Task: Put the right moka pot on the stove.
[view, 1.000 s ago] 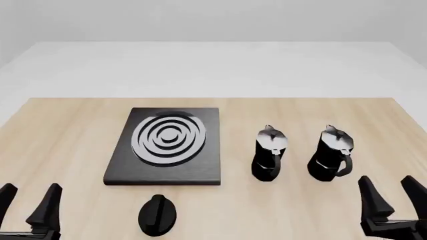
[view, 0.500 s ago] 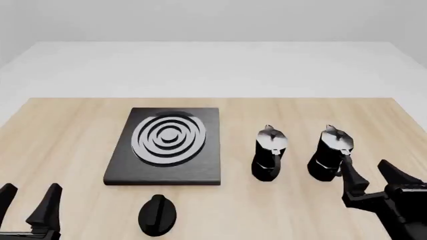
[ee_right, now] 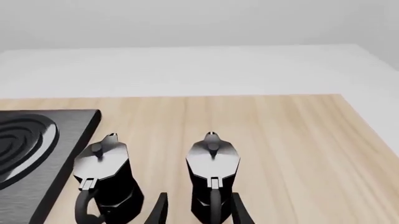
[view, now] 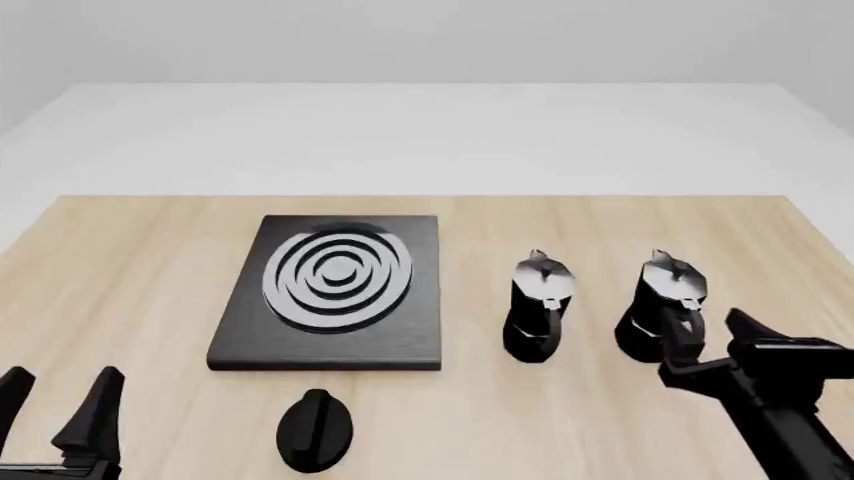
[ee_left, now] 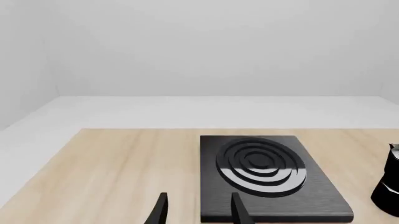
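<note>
Right pot (view: 662,307) upright on tabletop (view: 147,270), handle toward the arms, just right of its twin, other pot (view: 537,305). Not yet lifted. Right gripper (view: 706,345) close behind the handle, fingers (ee_right: 157,211) apart and straddling it in the wrist view, likely lined up for a handle grasp. Stove (view: 334,292) flat, well left of both pots, burner rings bare. Small black knob (view: 315,428) lying near stove's front edge. Left gripper (view: 60,397) idle at near-left, fingers apart, holding nothing.
</note>
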Robot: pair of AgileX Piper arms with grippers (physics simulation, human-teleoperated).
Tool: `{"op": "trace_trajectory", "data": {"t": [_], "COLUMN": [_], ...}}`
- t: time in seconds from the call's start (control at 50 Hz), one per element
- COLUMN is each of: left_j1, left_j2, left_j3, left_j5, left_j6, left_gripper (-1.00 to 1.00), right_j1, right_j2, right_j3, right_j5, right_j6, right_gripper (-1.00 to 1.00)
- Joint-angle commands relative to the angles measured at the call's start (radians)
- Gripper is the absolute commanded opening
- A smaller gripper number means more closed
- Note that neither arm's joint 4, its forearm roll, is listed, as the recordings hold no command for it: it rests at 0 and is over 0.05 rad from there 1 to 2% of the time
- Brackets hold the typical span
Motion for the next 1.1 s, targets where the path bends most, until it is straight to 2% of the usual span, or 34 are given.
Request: {"op": "trace_trajectory", "data": {"t": [0.02,0.1,0.32,1.1], "left_j1": [0.0,0.0,0.0,0.0], "left_j2": [0.0,0.0,0.0,0.0], "left_j3": [0.0,0.0,0.0,0.0], "left_j5": [0.0,0.0,0.0,0.0], "left_j6": [0.0,0.0,0.0,0.0], "left_gripper": [1.0,1.0,1.0,1.0], "right_j1": [-0.008,-0.012,-0.018,-0.051], "right_j2": [0.175,0.24,0.344,0.561], "right_j3": [-0.011,-0.013,-0.026,-0.074], "right_j5": [-0.14,-0.194,-0.267,-0.38], "right_j6": [0.0,0.003,0.009,0.04], "right_gripper": [1.0,1.0,1.0,1.0]}}
